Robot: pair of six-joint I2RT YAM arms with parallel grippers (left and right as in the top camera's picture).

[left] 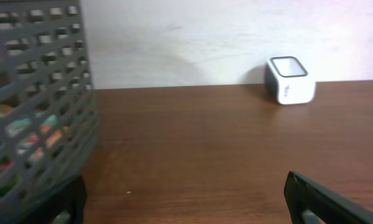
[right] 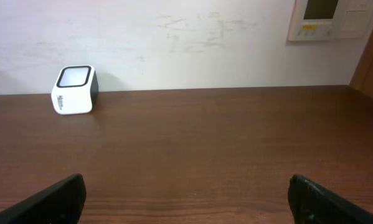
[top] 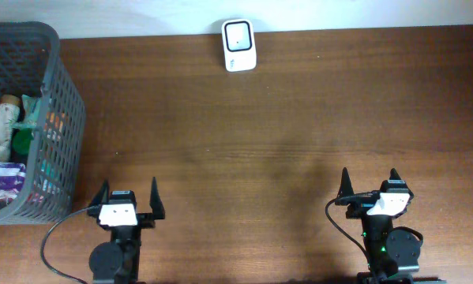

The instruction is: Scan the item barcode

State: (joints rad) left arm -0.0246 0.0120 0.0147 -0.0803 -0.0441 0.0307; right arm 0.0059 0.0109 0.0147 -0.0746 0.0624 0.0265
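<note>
Sitting at the near table (top: 260, 134) edge, left gripper (top: 129, 189) and right gripper (top: 369, 180) – both spread wide, holding nothing. Items (top: 21, 139) lie in the grey basket (top: 69, 118) at left – white scanner (top: 239, 45) at far edge, ctr.

The scanner (top: 238, 45), a small white rounded box with a dark-rimmed window on top, stands upright far ahead and to the right of the left gripper (top: 129, 189), far ahead and to the left of the right gripper (top: 370, 180). The items (top: 3, 177), a jumble of packets, lie in the grey mesh basket (top: 62, 134) just left of the left gripper
</note>
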